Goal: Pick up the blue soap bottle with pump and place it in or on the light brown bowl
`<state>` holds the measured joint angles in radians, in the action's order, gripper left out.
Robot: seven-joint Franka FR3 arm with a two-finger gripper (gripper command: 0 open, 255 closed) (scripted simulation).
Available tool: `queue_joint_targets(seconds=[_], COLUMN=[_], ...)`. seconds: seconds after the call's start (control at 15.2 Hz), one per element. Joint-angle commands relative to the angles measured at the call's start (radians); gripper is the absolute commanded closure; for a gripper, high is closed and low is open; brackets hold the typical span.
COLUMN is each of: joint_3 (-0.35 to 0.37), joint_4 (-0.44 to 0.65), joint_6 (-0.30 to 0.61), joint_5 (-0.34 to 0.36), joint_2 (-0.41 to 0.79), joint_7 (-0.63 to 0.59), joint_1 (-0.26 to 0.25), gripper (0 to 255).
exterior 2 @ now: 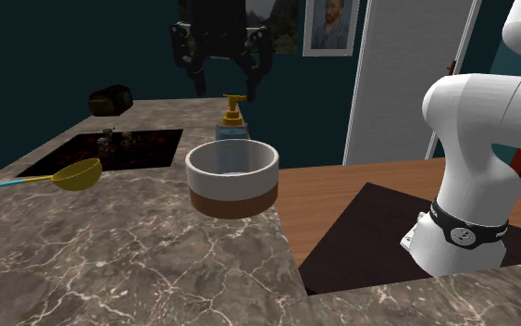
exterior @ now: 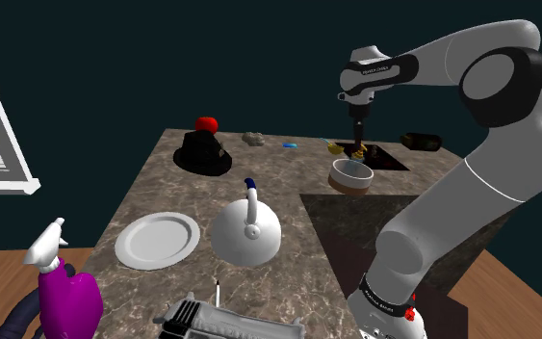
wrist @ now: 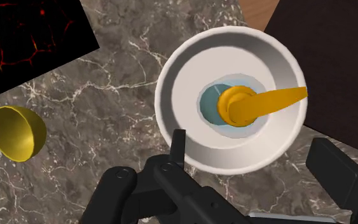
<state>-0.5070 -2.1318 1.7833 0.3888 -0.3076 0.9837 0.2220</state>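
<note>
The light brown bowl with a white inside stands on the marbled counter near its edge; I also see the bowl in the shoulder view. In the wrist view the pale blue soap bottle with a yellow pump stands upright in the middle of the bowl. The pump and the shoulders of the bottle rise above the rim. My black gripper hangs right over the pump and is open. Its fingers stand wide apart and touch nothing.
A yellow scoop lies beside the bowl, in front of a dark recess with red cracks. A white kettle, a white plate and a black object with a red top stand further along the counter. A purple spray bottle is off its corner.
</note>
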Motion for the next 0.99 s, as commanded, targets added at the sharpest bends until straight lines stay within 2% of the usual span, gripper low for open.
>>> queue_joint_targets(seconds=[0.0,0.2,0.46,0.92], joint_3=[0.0,0.0,0.028,0.028], joint_4=[0.0,0.0,0.124,0.124], joint_6=[0.0,0.0,-0.123,-0.123], joint_5=[0.0,0.0,-0.02,-0.02], joint_2=[0.0,0.0,0.005,0.005], joint_7=[0.0,0.0,0.009,0.009], joint_1=[0.0,0.0,-0.015,-0.015], gripper=[0,0,0,0])
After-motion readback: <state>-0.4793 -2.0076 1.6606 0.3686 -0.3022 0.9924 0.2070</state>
